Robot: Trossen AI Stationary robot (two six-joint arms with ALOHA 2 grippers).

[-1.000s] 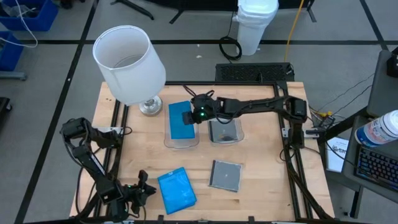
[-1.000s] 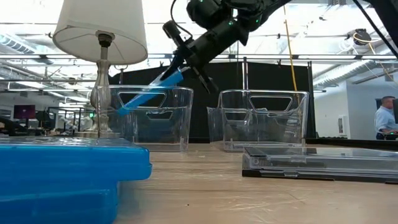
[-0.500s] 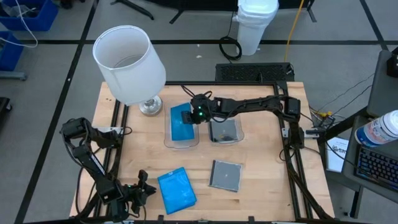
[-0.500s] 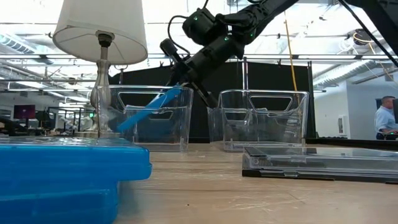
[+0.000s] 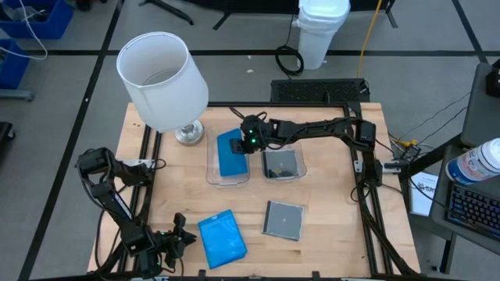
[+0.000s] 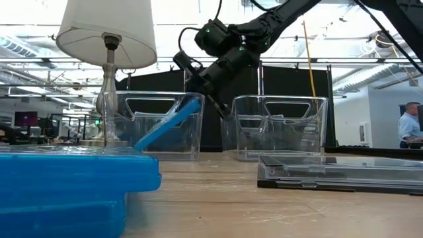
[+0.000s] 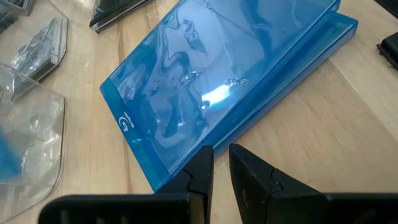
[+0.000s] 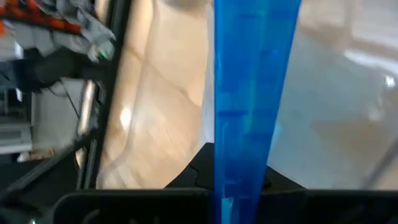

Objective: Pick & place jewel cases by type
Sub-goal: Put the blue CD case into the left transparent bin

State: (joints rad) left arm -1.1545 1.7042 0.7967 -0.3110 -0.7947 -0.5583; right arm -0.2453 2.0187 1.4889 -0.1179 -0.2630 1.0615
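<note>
My right gripper is shut on a bright blue jewel case that slants down into the left clear tub; in the low view the case is tilted inside that tub. A dark jewel case lies in the right tub. Two more blue cases, one on the other, and a second dark case lie flat on the table. My left gripper waits at the near left, beside those blue cases, its fingers a narrow gap apart with nothing between them. My right gripper pinches the blue case's upper end between its two fingers, which slant down from the table's right side. In the right wrist view the case shows edge-on between the fingers. It hangs tilted, lower end low inside the left tub.
A table lamp with a white shade stands at the far left, next to the left tub. A person stands in the room beyond the table's right side. Bare wood lies near the right edge.
My right gripper has gone down with the blue case, still shut on it. The case has sunk from above the left tub's rim into the tub, its lower end now near the tub's floor.
</note>
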